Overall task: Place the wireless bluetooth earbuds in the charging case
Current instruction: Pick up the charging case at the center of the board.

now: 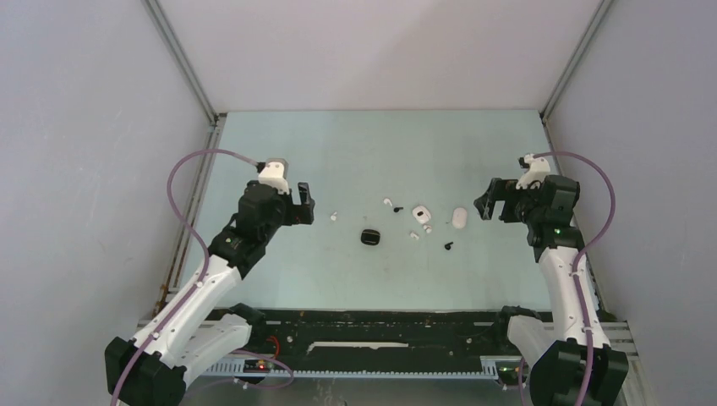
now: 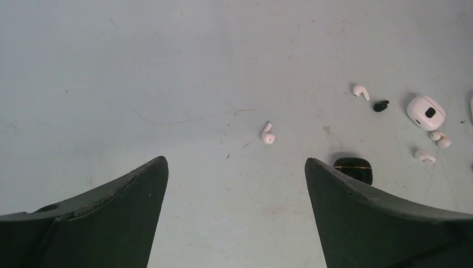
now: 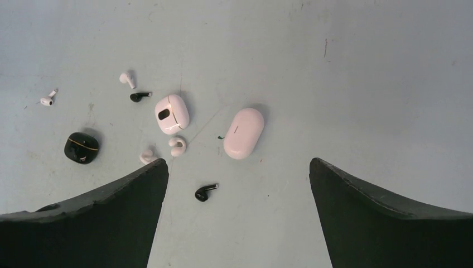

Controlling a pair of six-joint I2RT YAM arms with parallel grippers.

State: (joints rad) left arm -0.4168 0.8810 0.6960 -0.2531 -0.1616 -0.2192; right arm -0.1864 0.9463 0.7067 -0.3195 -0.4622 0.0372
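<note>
Earbuds (image 3: pixel 205 192) lie scattered among 3 cases (image 3: pixel 244 133), seemingly all closed.

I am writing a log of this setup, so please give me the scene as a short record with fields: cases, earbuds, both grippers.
cases: black case, round white case, long white case, all on the table
white earbuds: four, loose, one lying apart toward the left arm
black earbuds: two, loose
left gripper: open, holding nothing
right gripper: open, holding nothing
earbuds in a case: none visible
</note>
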